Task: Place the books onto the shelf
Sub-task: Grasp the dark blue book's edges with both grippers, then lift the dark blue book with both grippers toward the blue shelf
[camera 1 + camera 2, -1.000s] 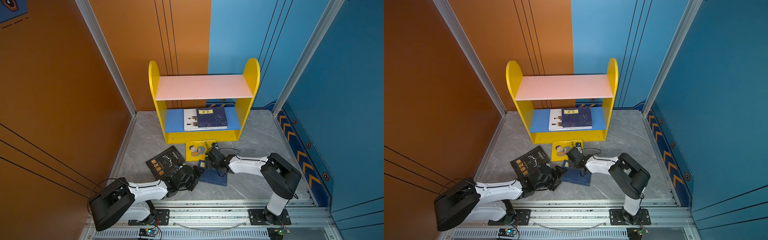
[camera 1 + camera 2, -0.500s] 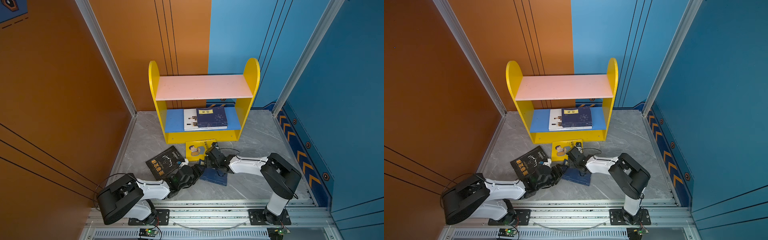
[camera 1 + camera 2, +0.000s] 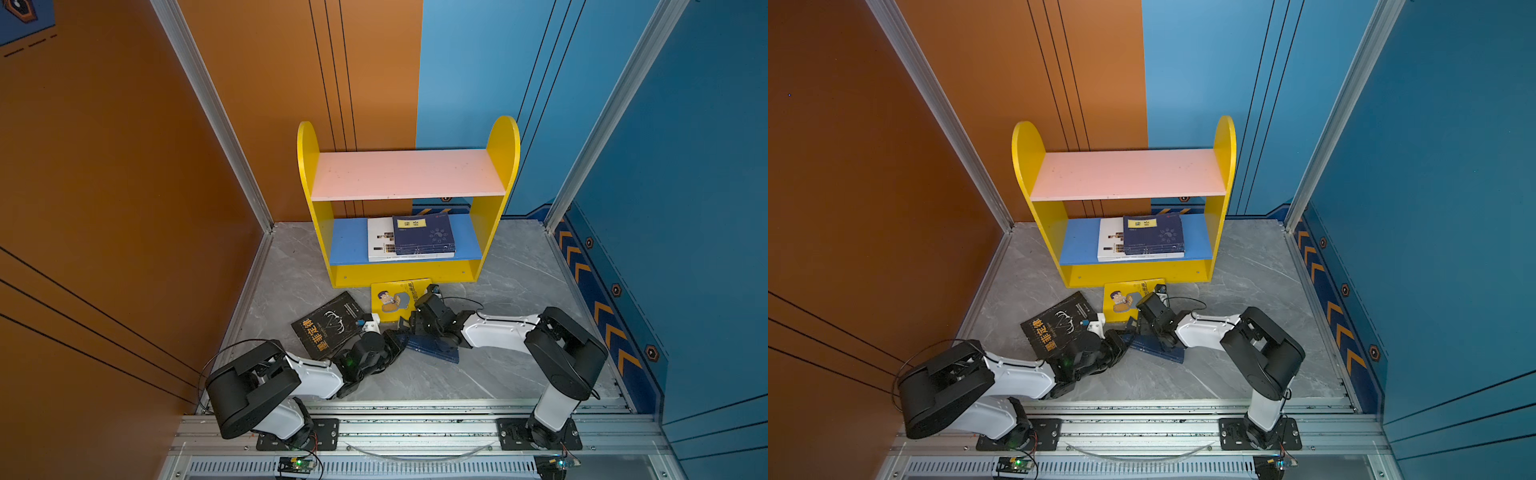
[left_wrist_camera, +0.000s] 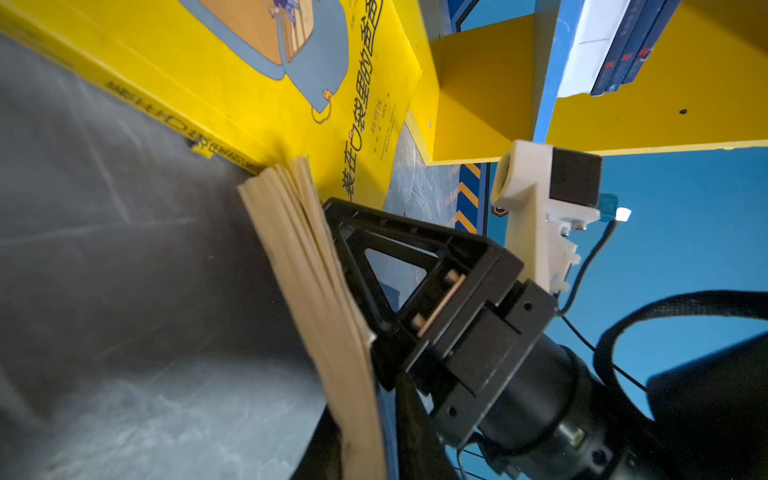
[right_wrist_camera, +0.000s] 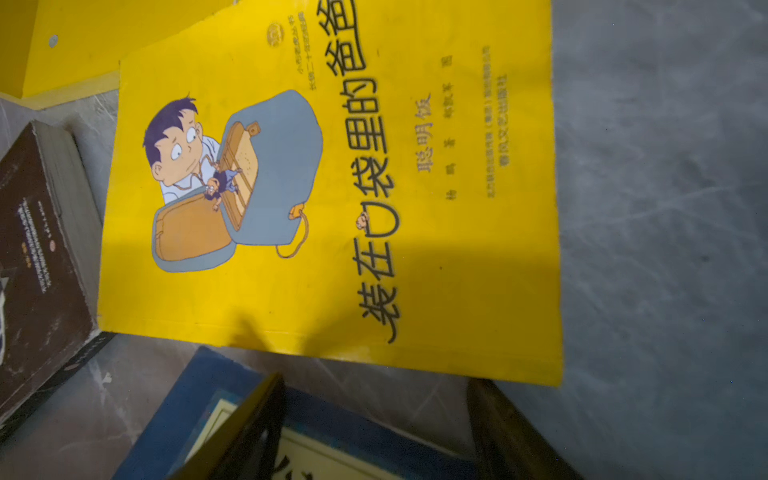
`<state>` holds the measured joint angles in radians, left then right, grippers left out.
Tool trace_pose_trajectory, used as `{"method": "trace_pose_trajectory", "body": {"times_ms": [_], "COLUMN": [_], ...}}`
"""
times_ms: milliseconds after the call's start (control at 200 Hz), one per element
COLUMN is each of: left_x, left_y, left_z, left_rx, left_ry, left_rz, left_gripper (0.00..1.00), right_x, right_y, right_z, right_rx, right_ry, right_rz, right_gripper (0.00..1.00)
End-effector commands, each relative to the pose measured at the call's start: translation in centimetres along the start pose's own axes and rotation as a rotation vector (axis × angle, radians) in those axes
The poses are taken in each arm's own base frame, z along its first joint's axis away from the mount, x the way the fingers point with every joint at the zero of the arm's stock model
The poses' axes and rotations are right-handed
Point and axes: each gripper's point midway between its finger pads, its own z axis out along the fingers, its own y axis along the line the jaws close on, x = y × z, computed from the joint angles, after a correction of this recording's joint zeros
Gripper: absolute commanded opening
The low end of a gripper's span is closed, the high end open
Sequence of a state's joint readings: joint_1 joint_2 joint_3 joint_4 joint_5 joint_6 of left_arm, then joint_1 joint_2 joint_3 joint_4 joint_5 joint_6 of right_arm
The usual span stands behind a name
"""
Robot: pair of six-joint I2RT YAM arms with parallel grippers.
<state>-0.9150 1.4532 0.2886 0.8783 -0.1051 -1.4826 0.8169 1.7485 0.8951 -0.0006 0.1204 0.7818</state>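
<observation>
— So, how far along is the work?
— Nearest to the arms, one navy book [image 3: 436, 351] is tilted up off the floor [image 3: 511, 291]. The left gripper [image 3: 398, 337] has its jaws closed at the near corner of this book; pages are between them. The right gripper [image 5: 376, 386] has its jaws apart over the cover of the same book.
— And the others?
— A little further, the black book [image 3: 328, 328] lies flat on the left, and the yellow book [image 3: 395, 297] lies just in front of the shelf [image 3: 403, 275]. Nothing grips them.
— What is already in place?
— On the blue lower board [image 3: 349, 245] the white book [image 3: 379, 241] lies flat, with a navy stack [image 3: 424, 235] on top. The pink upper board [image 3: 407, 174] carries nothing.
— About half, then?
— I judge so: three books remain off the shelf, and the navy one seems to be the step in hand
</observation>
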Motion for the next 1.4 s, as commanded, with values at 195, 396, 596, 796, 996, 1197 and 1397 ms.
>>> {"method": "trace_pose_trajectory", "body": {"times_ms": [195, 396, 596, 796, 996, 1197, 1397], "left_x": [-0.4, -0.4, -0.8, -6.3, -10.7, -14.4, -16.4], "left_y": [-2.8, -9.3, -15.0, -19.4, -23.1, -25.0, -26.4], "left_z": [-1.0, -3.9, -9.7, -11.3, -9.8, -8.4, -6.0], "left_rx": [0.096, 0.267, 0.256, 0.369, 0.536, 0.625, 0.721], "left_ry": [0.022, 0.129, 0.204, 0.0, -0.146, -0.256, -0.252], "left_rz": [0.083, 0.262, 0.529, 0.473, 0.382, 0.305, 0.259], "left_gripper": [0.0, 0.0, 0.0, 0.0, 0.0, 0.0, 0.0], "right_x": [-3.2, -7.8, -10.6, -12.3, -13.8, -15.4, -17.4], "right_y": [0.1, -0.3, -2.8, -2.7, 0.8, 2.5, 4.7], "right_z": [-8.0, -17.3, -25.2, -29.1, -28.1, -26.4, -24.3], "right_rx": [-0.055, -0.144, -0.261, -0.409, -0.593, -0.625, -0.757], "right_ry": [-0.036, -0.25, -0.441, -0.5, -0.426, -0.357, -0.258], "right_rz": [-0.103, -0.084, 0.06, 0.208, 0.25, 0.243, 0.297], "right_gripper": [0.75, 0.87, 1.0, 1.0, 1.0, 1.0, 0.99]}}
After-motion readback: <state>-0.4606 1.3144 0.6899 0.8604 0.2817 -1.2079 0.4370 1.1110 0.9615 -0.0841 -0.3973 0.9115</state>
